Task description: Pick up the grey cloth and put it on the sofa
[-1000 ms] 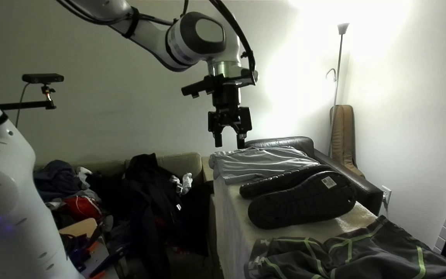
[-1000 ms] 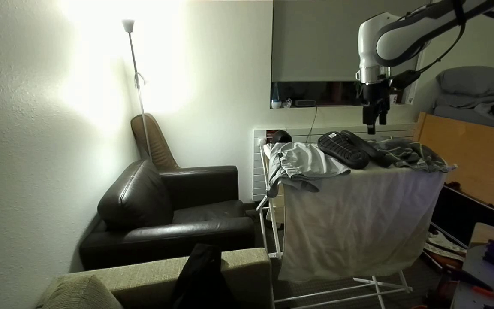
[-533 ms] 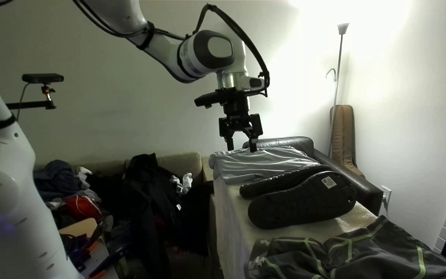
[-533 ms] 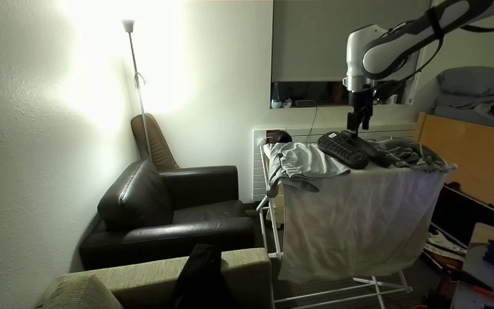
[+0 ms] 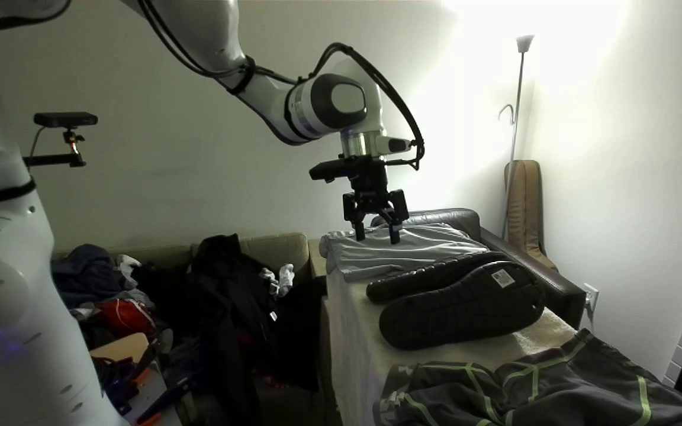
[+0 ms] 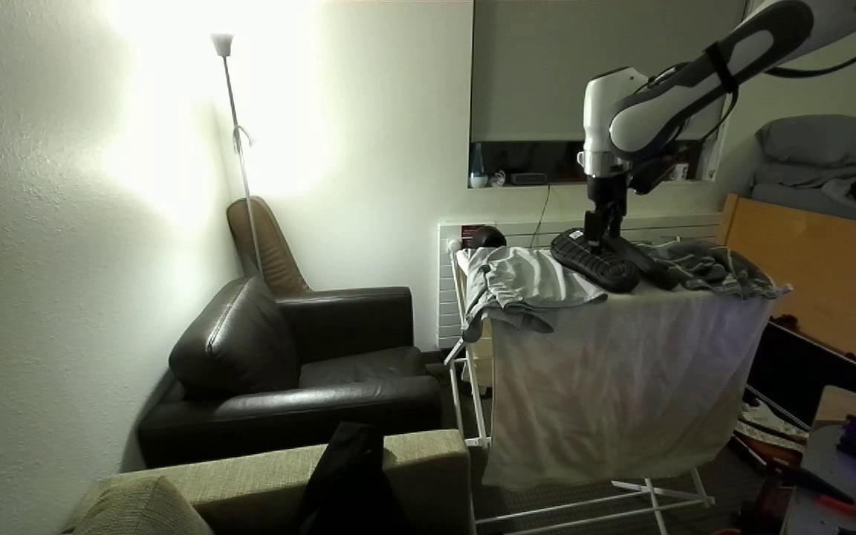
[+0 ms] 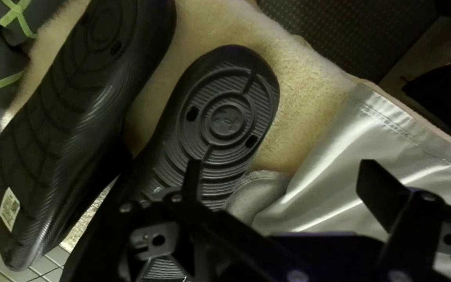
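The grey cloth (image 5: pixel 397 254) lies in loose folds at the end of a towel-covered drying rack, draping over its side in an exterior view (image 6: pixel 528 282). In the wrist view the cloth (image 7: pixel 335 196) fills the lower right, shiny and creased. My gripper (image 5: pixel 378 238) points down just above the rack, its two fingers well apart and nothing between them. One finger (image 7: pixel 192 180) overlaps a black sandal sole in the wrist view, the other the cloth; contact cannot be told. The sofa (image 5: pixel 279 251), olive-brown, stands against the wall, largely covered by dark clothes.
Two black sandals (image 5: pixel 462 313) lie soles up beside the cloth. Dark trousers with green seams (image 5: pixel 530 384) cover the rack's near end. A dark leather armchair (image 6: pixel 309 371) stands past the rack. A floor lamp (image 5: pixel 517 118) and brown case (image 5: pixel 523 207) occupy the corner.
My gripper has come down and, in the exterior views, shifted toward the grey cloth's end of the rack. It has stayed open. The cloth and sandals have not moved.
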### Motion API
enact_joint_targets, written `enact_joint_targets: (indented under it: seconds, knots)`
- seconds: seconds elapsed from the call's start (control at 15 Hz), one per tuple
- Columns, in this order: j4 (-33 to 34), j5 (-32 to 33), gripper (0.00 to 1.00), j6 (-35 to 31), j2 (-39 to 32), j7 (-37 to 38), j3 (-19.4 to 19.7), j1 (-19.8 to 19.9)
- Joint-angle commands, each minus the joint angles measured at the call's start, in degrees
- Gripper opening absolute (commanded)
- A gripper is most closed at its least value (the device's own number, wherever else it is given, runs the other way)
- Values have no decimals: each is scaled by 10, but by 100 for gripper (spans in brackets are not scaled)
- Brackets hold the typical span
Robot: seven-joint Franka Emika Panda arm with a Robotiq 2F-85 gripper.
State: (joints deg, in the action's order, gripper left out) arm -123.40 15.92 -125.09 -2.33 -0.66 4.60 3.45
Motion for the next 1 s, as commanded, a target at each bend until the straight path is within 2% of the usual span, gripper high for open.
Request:
enact_joint_targets:
  seconds: [0.0, 0.53, 0.93]
  knots:
    - [2, -10, 100, -41, -19, -20, -4, 2]
    - [3, -19, 100, -135, -69, -14, -13, -2]
    - [19, -11, 100, -134, -109, -14, -11, -4]
